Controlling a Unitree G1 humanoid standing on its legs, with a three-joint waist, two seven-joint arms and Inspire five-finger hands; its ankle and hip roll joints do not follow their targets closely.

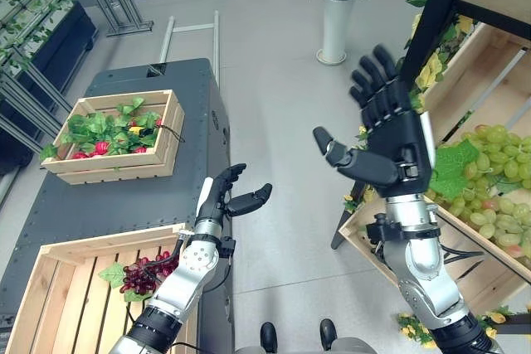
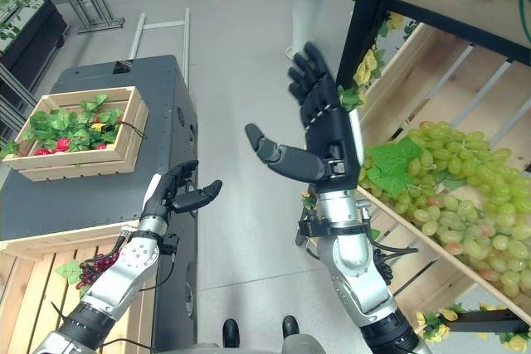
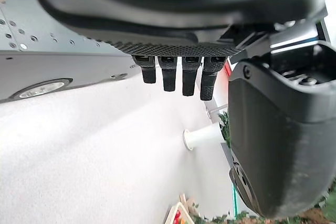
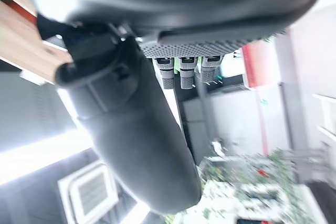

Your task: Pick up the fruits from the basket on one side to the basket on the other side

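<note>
A bunch of dark red grapes (image 1: 148, 275) with a green leaf lies in the near wooden crate (image 1: 62, 288) on the dark cabinet at my left. My left hand (image 1: 230, 196) hangs open just past that crate's far right corner, over the cabinet's edge, holding nothing. My right hand (image 1: 390, 126) is raised high in the middle of the view, open, fingers pointing forward and slightly up and thumb spread, empty. To its right, a slanted wooden shelf bin (image 1: 398, 230) holds a heap of green grapes (image 1: 489, 180) with a leaf.
A second crate (image 1: 116, 134) with green leaves and red fruit sits farther back on the dark cabinet (image 1: 108, 196). A black shelf post (image 1: 431, 14) with yellow flowers stands behind my right hand. A white vase (image 1: 335, 29) with a plant stands on the floor beyond.
</note>
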